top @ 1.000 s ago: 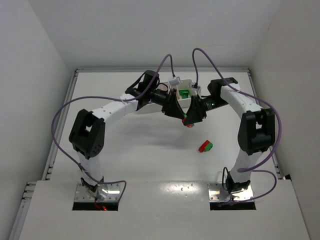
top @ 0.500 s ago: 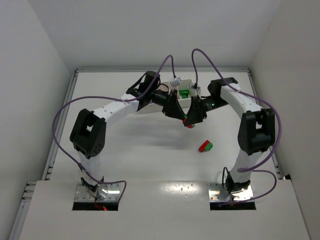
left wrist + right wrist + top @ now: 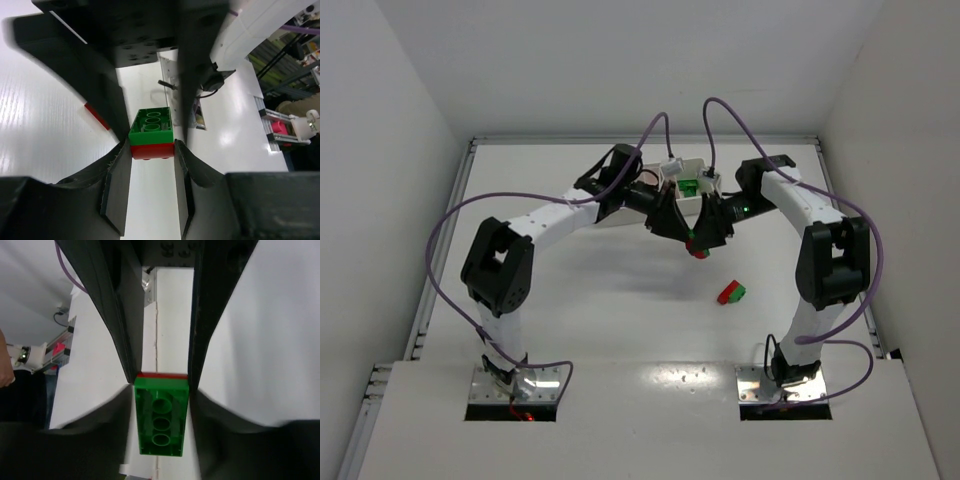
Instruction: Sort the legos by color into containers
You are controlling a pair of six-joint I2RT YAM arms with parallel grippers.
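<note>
A lego stack of a green brick on a red brick [image 3: 698, 245] hangs above the table, held by my left gripper. My left gripper [image 3: 678, 226] is shut on the red brick [image 3: 152, 151]; its fingertips [image 3: 121, 159] press both sides. My right gripper [image 3: 712, 230] is opening around the green brick [image 3: 160, 420], with the red brick [image 3: 161, 374] at its far end. Another red and green lego pair [image 3: 731, 292] lies on the table to the near right. The white tray [image 3: 695, 167] sits just behind the grippers, mostly hidden; a green lego [image 3: 688, 186] lies in one container.
Purple cables [image 3: 650, 130] loop above both wrists. White walls close in the table at the left, back and right. The arm bases [image 3: 515, 385] stand at the near edge.
The left arm's elbow has shifted slightly to the right. Both grippers and the stack between them stay almost in the same place.
</note>
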